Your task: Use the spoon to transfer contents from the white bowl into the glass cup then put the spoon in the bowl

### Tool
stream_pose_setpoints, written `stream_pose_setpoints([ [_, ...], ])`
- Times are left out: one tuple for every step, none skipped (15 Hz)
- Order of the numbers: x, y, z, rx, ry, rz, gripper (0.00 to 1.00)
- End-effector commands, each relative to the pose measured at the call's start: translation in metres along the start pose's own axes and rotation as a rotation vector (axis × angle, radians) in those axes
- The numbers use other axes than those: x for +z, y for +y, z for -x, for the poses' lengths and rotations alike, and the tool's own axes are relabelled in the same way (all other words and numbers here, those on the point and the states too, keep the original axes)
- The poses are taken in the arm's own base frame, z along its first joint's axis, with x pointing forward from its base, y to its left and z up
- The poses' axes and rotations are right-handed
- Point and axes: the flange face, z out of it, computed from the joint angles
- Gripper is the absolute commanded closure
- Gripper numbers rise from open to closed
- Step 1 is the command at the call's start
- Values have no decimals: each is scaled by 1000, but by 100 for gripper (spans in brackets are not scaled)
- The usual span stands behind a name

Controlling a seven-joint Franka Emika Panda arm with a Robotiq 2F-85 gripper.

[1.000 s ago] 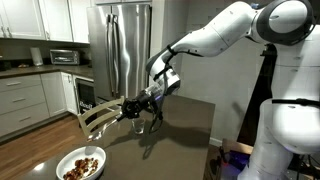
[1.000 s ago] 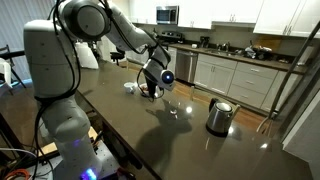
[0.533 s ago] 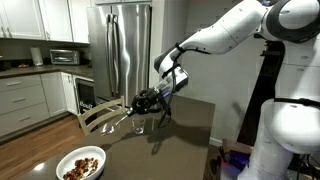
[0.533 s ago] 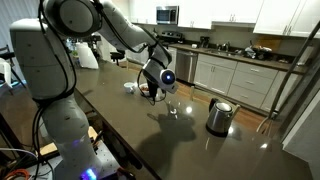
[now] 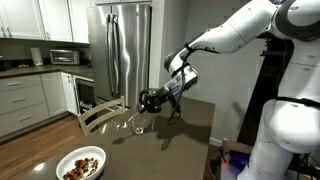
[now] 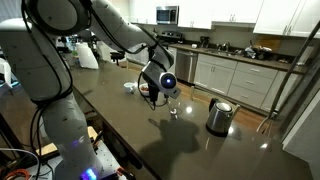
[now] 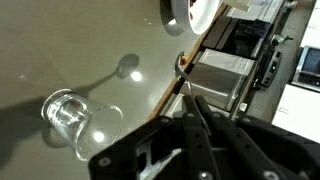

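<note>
Since a second ago the gripper (image 5: pixel 148 100) has drawn back from over the glass cup (image 5: pixel 138 125) toward 3 o'clock, and the cup now stands at about its 7 o'clock. The white bowl (image 5: pixel 62 160) sits well apart, near the table's front edge, with the brown contents (image 5: pixel 82 166) heaped inside.

From the opposite exterior view, the gripper (image 6: pixel 152 92) hangs above the dark table (image 6: pixel 120 130). The glass cup (image 6: pixel 172 110) is at its 4 o'clock, and the steel kettle (image 6: pixel 218 116) is farther out at 3 o'clock. Whether the cup holds anything is too small to tell.

In the wrist view the fingers are pinched together on the handle of the spoon (image 7: pixel 185 80). Its head points toward 12 o'clock, where the white bowl (image 7: pixel 185 12) shows at the frame's edge. The glass cup (image 7: pixel 68 115) lies at 9 o'clock of the gripper (image 7: pixel 195 118).

The spoon looks light, stiff and slick, so it could twist between the pads. A firm hold on the middle of the handle probably suits it best. The cup is fragile and would tip easily if nudged.
</note>
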Motion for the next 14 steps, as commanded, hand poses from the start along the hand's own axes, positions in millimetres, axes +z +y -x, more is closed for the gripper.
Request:
stream_pose_setpoints([
  [-24, 6, -1, 29, 35, 19, 98],
  [-29, 8, -3, 34, 44, 20, 98],
  [-32, 11, -5, 38, 54, 24, 98],
  [-36, 13, -7, 43, 63, 28, 98],
  [-39, 15, -10, 46, 75, 34, 98],
  [-42, 16, -12, 49, 86, 40, 98],
  [-45, 18, -14, 52, 97, 48, 98],
  [-47, 20, -17, 54, 106, 55, 98],
  [-49, 22, -19, 58, 113, 60, 98],
  [-50, 25, -21, 61, 120, 65, 98],
  [-52, 27, -23, 65, 125, 68, 98],
  [-54, 29, -24, 69, 129, 70, 98],
  [-56, 31, -26, 71, 132, 72, 98],
  [-58, 32, -28, 74, 133, 72, 98],
])
